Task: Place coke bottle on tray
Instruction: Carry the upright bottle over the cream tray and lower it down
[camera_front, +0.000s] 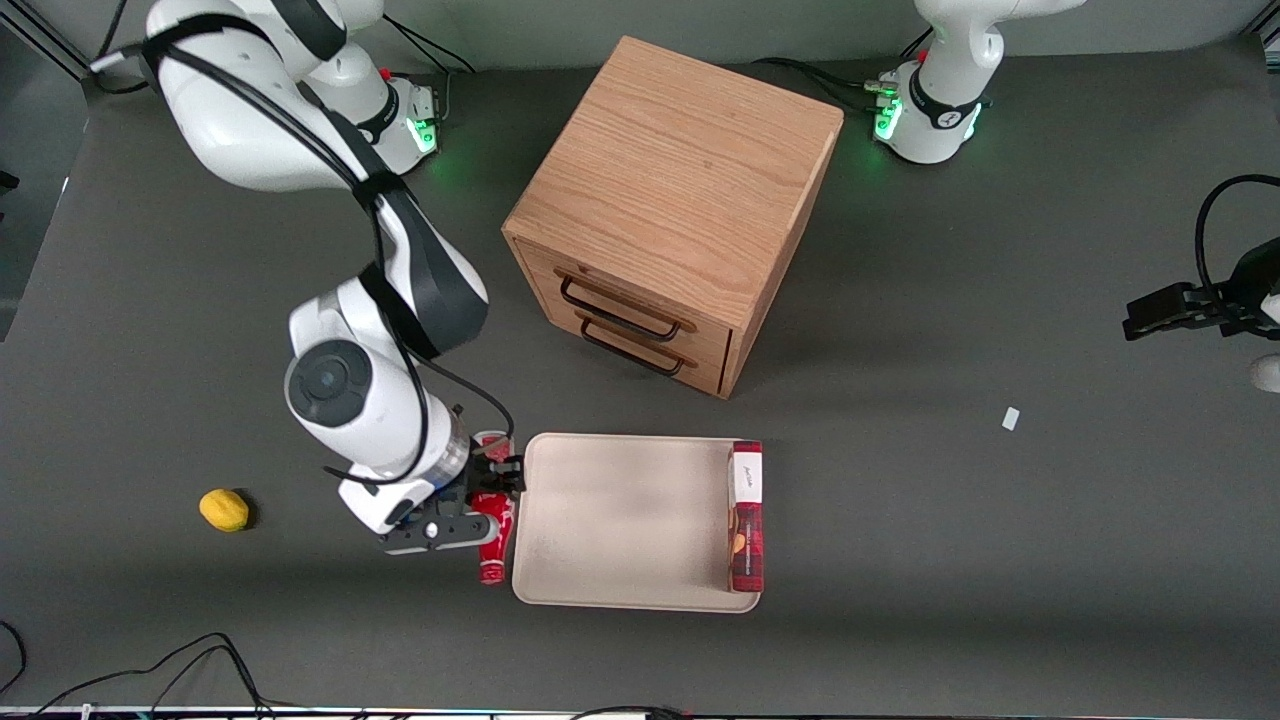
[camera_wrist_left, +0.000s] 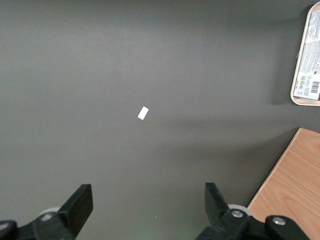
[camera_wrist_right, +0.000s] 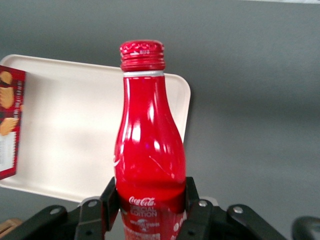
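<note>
The coke bottle is a slim red bottle with white lettering and a red cap. It is held lengthwise in the air just beside the short edge of the beige tray that faces the working arm's end of the table. My right gripper is shut on the bottle's body. In the right wrist view the gripper has one finger on each side of the bottle, and the cap points away from the wrist, with the tray beside and under the neck. The bottle is lifted clear of the table.
A flat red-and-white box lies on the tray at its edge toward the parked arm. A wooden drawer cabinet stands farther from the front camera than the tray. A yellow lemon-like object and a small white scrap lie on the table.
</note>
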